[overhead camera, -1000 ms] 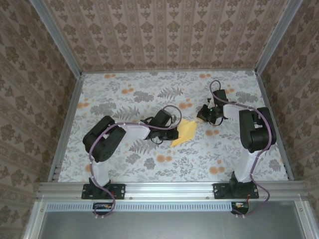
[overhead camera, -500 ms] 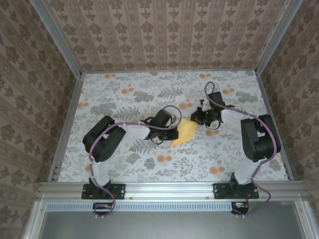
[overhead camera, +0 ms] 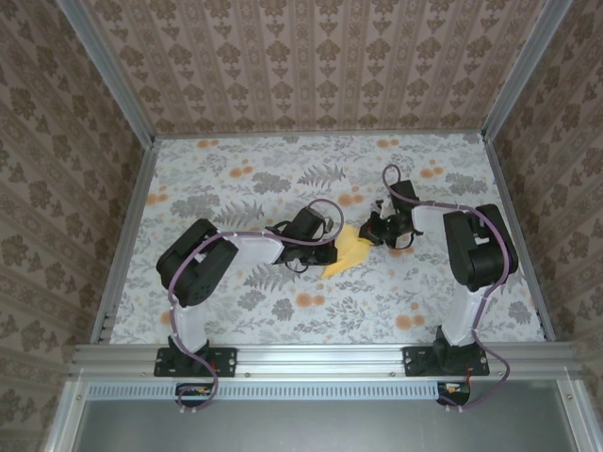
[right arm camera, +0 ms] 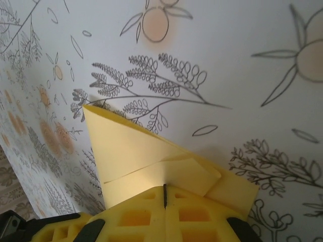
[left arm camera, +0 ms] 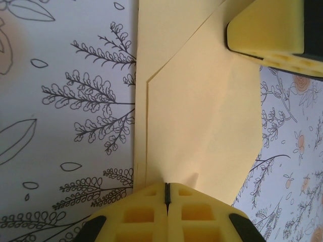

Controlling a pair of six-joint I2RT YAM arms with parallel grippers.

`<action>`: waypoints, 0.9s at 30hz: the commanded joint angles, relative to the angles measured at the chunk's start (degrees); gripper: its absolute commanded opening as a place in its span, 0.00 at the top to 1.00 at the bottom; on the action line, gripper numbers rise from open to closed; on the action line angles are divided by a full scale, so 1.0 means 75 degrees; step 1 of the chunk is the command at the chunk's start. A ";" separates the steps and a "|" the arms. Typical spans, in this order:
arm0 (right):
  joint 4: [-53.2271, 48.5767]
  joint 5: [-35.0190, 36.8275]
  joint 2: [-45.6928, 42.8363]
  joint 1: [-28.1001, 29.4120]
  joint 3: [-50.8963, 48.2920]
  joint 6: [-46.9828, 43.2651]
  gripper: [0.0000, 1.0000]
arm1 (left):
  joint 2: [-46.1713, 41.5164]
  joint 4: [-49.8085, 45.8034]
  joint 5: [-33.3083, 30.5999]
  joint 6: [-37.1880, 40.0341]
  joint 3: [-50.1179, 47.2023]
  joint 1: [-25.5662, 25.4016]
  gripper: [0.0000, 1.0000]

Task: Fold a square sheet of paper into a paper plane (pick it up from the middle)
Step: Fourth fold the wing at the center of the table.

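Note:
The square sheet of paper (overhead camera: 350, 252) lies flat on the table's middle, pale yellow and folded into layers with diagonal flaps. My left gripper (overhead camera: 332, 252) rests on its left end. In the left wrist view the paper (left arm camera: 202, 111) spreads ahead of the left gripper (left arm camera: 166, 185), jaws shut, tips pressing down on it with a small wrinkle. The right gripper's fingers (left arm camera: 265, 27) sit on the paper's far end. My right gripper (overhead camera: 372, 232) is at the sheet's right end. Seen from the right wrist, the right gripper (right arm camera: 164, 186) is shut, tips on the folded paper (right arm camera: 126, 146), whose corner points away.
The table (overhead camera: 236, 188) has a floral cloth with orange blotches. Aluminium rails (overhead camera: 127, 235) run along both sides and the front (overhead camera: 320, 356). Patterned walls stand behind and beside. Both arms reach in from the near edge and meet at the middle.
The right gripper has swung left and come down on the right end of the paper. The left arm and the paper have stayed where they were.

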 commanded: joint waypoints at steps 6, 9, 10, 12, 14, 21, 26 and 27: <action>-0.0293 0.1093 0.0399 -0.0596 0.0499 0.0155 1.00 | 0.0404 -0.1106 -0.0246 -0.0069 -0.0455 0.0040 1.00; -0.0461 0.1191 0.0403 -0.0626 0.0688 0.0207 1.00 | 0.0389 -0.1088 -0.0251 -0.0082 -0.0491 0.0035 1.00; -0.0506 0.1252 0.0374 -0.0631 0.0722 0.0210 1.00 | 0.0380 -0.1066 -0.0251 -0.0078 -0.0508 0.0040 1.00; -0.0552 0.1301 0.0326 -0.0659 0.0780 0.0213 1.00 | 0.0380 -0.1048 -0.0251 -0.0084 -0.0531 0.0038 1.00; -0.0424 0.1117 0.0207 -0.0660 0.0746 0.0202 1.00 | 0.0383 -0.1027 -0.0239 -0.0065 -0.0510 0.0041 1.00; 0.0512 0.0058 -0.0872 -0.0488 -0.0177 0.0310 1.00 | 0.0392 -0.0902 -0.0216 -0.0068 -0.0461 0.0051 1.00; 0.0620 -0.0140 -0.1238 0.0034 -0.0685 0.0332 0.99 | 0.0380 -0.0901 -0.0216 -0.0074 -0.0454 0.0048 1.00; 0.0681 -0.0216 -0.1195 0.0165 -0.0749 0.0387 0.99 | 0.0369 -0.0907 -0.0216 -0.0069 -0.0462 0.0049 1.00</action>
